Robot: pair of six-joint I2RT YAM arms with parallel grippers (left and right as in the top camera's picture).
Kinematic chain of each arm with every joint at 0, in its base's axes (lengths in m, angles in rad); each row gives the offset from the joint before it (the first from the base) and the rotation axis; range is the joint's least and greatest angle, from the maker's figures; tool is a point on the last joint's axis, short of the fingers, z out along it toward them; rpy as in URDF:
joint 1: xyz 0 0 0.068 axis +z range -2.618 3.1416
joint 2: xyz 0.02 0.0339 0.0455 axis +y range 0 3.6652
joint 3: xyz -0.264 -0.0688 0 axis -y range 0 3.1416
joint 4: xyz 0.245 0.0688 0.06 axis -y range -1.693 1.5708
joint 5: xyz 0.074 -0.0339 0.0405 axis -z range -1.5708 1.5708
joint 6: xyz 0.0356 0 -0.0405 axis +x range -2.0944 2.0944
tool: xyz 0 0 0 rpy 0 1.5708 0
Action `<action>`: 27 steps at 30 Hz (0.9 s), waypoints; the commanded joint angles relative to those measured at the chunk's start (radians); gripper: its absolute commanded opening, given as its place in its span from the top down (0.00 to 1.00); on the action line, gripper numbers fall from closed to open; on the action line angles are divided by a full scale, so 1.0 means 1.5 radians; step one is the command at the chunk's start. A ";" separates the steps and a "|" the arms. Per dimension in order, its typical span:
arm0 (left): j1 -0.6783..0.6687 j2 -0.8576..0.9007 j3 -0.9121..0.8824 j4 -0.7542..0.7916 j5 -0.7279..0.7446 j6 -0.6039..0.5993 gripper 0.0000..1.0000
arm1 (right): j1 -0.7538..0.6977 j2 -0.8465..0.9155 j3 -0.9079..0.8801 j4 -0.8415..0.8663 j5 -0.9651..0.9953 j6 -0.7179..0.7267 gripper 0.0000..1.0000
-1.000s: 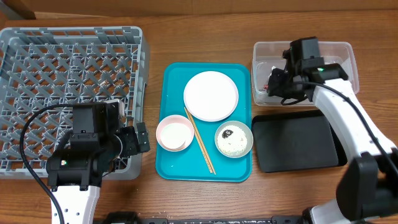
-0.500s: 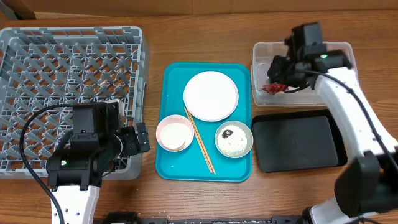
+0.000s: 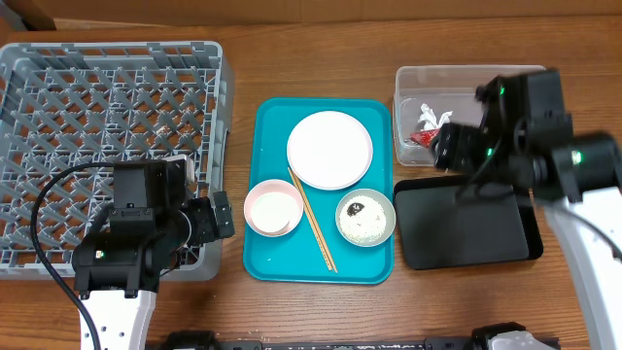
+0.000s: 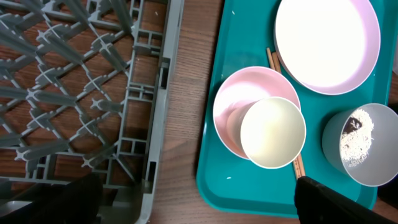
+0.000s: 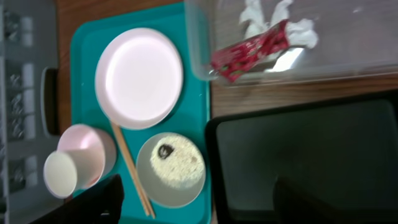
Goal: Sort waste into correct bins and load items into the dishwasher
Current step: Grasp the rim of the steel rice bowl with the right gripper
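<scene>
Right wrist is giving us what overhead half hides beside the blurred arm (image 3: 569, 160): the red wrapper (image 5: 249, 51) with its crumpled white paper (image 5: 273, 18) is lying in the clear tub (image 5: 367, 43), against the wall nearest the teal tray (image 5: 194, 118); left wrist is showing a pale cup (image 4: 272, 132) sitting in the pink bowl (image 4: 233, 102), a mere white disc from overhead. The right gripper (image 5: 198, 186) is hanging spread wide and empty, the wrapper lying well ahead of its fingers (image 5: 99, 202) beyond the tub wall; the left gripper (image 4: 198, 186) is likewise standing open, the pink bowl sitting ahead between its fingers (image 4: 336, 202).
</scene>
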 commanded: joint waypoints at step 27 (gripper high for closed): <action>0.004 0.002 0.015 0.007 -0.009 -0.006 0.00 | 0.381 0.328 -0.163 0.196 0.047 0.070 0.76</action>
